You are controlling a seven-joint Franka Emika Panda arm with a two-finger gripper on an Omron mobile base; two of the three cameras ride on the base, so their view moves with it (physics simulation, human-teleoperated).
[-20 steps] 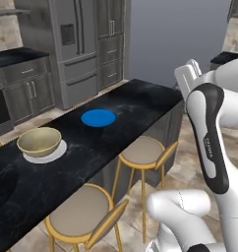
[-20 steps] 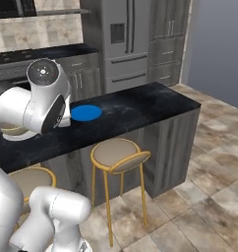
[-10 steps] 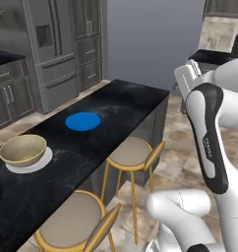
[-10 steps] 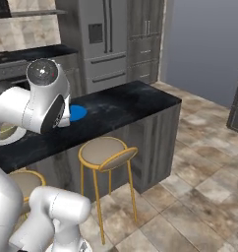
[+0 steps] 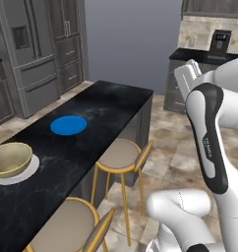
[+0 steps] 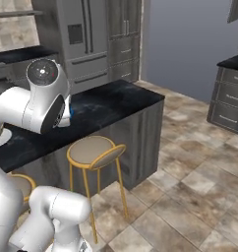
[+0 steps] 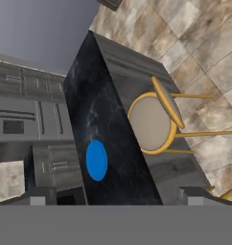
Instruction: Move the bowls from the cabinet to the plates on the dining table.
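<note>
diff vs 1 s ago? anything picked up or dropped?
Only the base moved: both base views have swung right along the dining table, so this is a camera shift, not the objects moving. Nothing was grasped or released. The tan bowl still sits on the white plate, the blue plate stays bare, and the gripper remains open and empty.

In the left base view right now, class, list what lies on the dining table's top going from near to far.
Tan bowl on the white plate → blue plate → bare far end of the dining table.
</note>
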